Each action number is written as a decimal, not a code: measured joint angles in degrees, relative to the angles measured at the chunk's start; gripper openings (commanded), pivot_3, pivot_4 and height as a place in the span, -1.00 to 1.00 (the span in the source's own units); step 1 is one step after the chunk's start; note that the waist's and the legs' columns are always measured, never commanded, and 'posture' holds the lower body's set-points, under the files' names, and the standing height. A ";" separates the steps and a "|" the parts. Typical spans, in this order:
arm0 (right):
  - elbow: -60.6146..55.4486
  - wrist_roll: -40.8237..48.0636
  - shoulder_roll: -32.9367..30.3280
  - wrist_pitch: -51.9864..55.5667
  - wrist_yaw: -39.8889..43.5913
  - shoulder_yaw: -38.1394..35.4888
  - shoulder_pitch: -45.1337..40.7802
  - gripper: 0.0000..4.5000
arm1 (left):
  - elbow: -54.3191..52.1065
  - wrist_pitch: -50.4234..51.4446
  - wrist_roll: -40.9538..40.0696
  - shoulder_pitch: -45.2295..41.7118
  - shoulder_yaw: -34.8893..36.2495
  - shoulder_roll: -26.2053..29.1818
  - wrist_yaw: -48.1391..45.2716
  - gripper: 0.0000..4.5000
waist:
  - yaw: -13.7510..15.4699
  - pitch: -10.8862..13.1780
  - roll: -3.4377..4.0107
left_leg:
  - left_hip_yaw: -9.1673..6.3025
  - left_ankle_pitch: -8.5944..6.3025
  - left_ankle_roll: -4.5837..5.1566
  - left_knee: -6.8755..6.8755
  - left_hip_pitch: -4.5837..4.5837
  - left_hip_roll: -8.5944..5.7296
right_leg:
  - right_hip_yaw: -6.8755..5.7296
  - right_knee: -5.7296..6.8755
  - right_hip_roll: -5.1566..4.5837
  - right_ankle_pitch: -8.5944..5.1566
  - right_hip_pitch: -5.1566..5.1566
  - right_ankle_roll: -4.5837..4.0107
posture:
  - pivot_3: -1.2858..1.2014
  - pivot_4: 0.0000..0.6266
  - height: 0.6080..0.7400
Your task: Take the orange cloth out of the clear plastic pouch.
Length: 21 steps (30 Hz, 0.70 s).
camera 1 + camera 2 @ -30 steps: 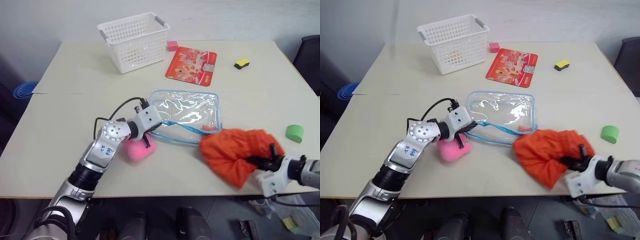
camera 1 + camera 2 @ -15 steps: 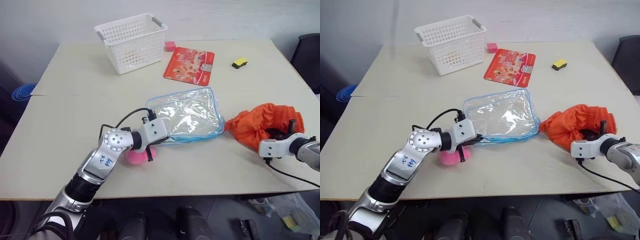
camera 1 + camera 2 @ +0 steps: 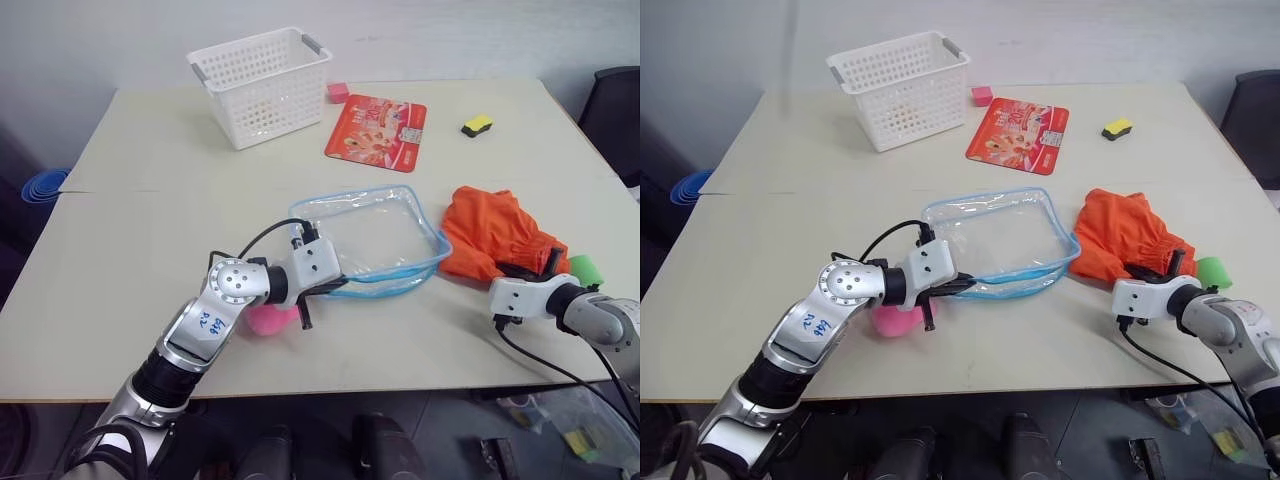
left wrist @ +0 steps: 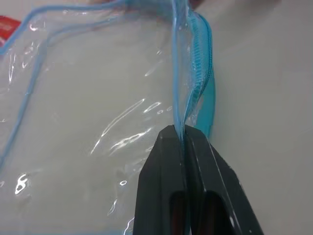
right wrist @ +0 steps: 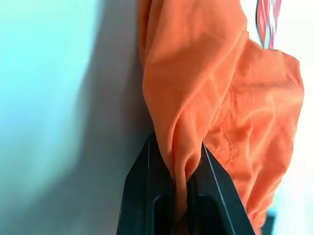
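Observation:
The orange cloth lies wrinkled on the table just right of the clear plastic pouch, fully outside it. My right gripper sits at the cloth's near right edge, shut on a fold of it. The pouch is empty, its light blue edging standing up in a loop. At the pouch's near left corner my left gripper is shut on the blue zipper edge. A pink plush heart rests beneath the left wrist.
At the back left stands a white lattice basket. A small pink block, a glossy red packet and a yellow-and-black block lie behind the pouch. A green piece sits beside my right gripper near the table's right edge.
My right gripper carried the cloth from the table's front edge away to the right of the pouch. The left gripper drew the pouch's corner slightly to the front and right.

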 measured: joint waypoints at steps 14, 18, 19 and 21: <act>-13.10 36.73 -0.21 21.28 26.49 -16.46 13.41 1.00 | -1.36 -2.22 -7.30 0.83 6.40 8.89 -9.99 0.61 | 0.39 0.01 0.00 | -0.10 -0.08 0.15 -0.01 -0.08 0.02 | -0.07 0.00 -0.04 0.00 0.02 0.00 | 0.03 -0.52 1.00; -21.23 52.11 -5.83 40.32 37.82 -31.73 21.22 1.00 | -5.60 6.52 -19.10 2.22 17.60 12.36 -12.36 0.74 | 0.22 0.01 -0.01 | -0.14 -0.13 0.22 0.03 -0.06 0.04 | -0.08 -0.04 -0.07 0.02 0.10 0.04 | 0.03 -0.52 1.00; -21.09 53.88 -7.18 43.94 39.57 -35.85 22.68 1.00 | -6.34 8.13 -21.94 3.18 21.23 14.81 -13.62 0.74 | 0.06 0.02 -0.04 | -0.14 -0.16 0.18 -0.03 0.04 0.09 | -0.08 -0.14 -0.04 0.02 0.15 0.03 | 0.03 -0.52 1.00; -19.44 55.55 -8.54 49.12 42.33 -42.39 25.24 1.00 | -6.02 10.39 -25.63 6.34 27.81 19.99 -16.56 0.74 | -0.07 0.02 -0.05 | -0.11 -0.17 0.16 -0.20 0.14 0.13 | -0.07 -0.24 0.00 0.01 0.19 0.01 | 0.03 -0.52 1.00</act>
